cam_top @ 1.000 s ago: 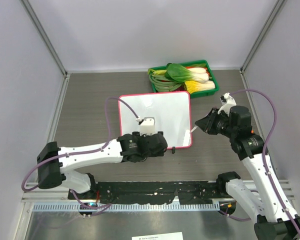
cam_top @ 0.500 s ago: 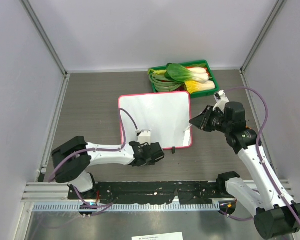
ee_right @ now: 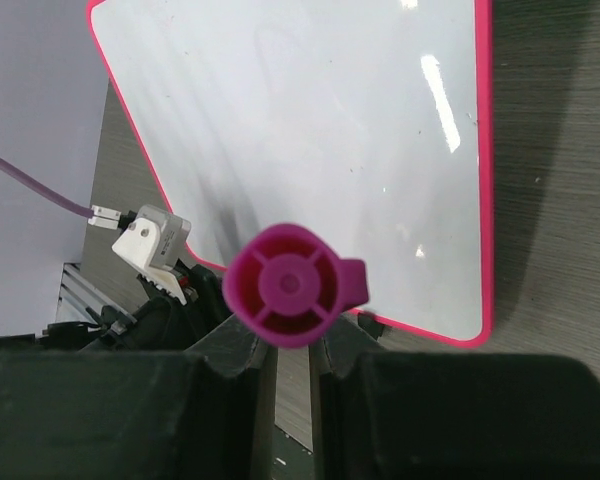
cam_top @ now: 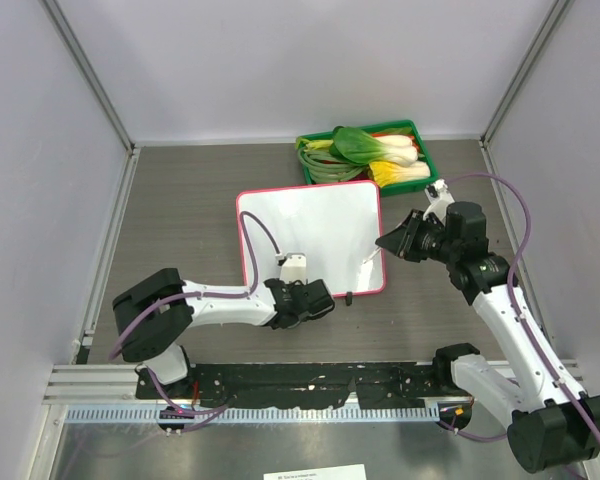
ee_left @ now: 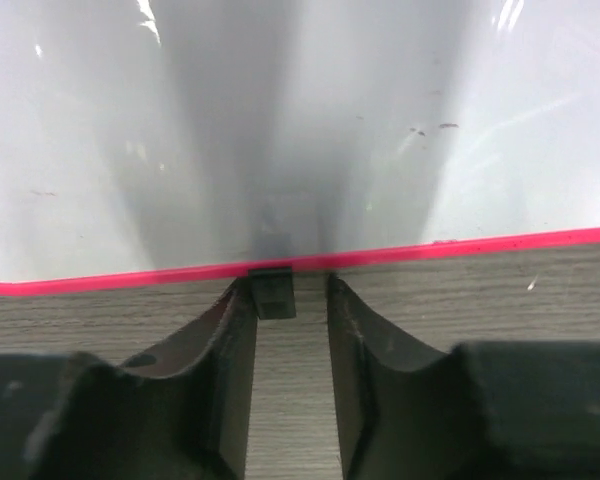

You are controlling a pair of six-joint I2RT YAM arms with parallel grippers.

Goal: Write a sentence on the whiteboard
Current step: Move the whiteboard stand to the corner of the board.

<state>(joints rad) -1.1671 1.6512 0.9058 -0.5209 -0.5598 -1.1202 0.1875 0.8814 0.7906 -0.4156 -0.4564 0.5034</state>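
From above, the small white board with pink-red rounded frame (cam_top: pixel 310 235) lies flat mid-way on the grey wood-grain table (cam_top: pixel 180 220), with the left gripper (cam_top: pixel 295 292) at its near edge and the right gripper (cam_top: pixel 390 243) at its right edge. In the left wrist view, the jaws stand slightly apart around a small black foot (ee_left: pixel 272 292). In the right wrist view, the jaws pinch a magenta-capped marker (ee_right: pixel 292 285).

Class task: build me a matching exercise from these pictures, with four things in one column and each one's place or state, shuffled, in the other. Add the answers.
Column one:
1. whiteboard
2. tray
3. marker
4. left pincer

Column two:
a. straddles the black foot at the board's near edge
b. green, holds vegetables, beyond the board
c. lies flat on the table, pink-red frame
d. clamped in the right pincer

Pairs: 1-c, 2-b, 3-d, 4-a
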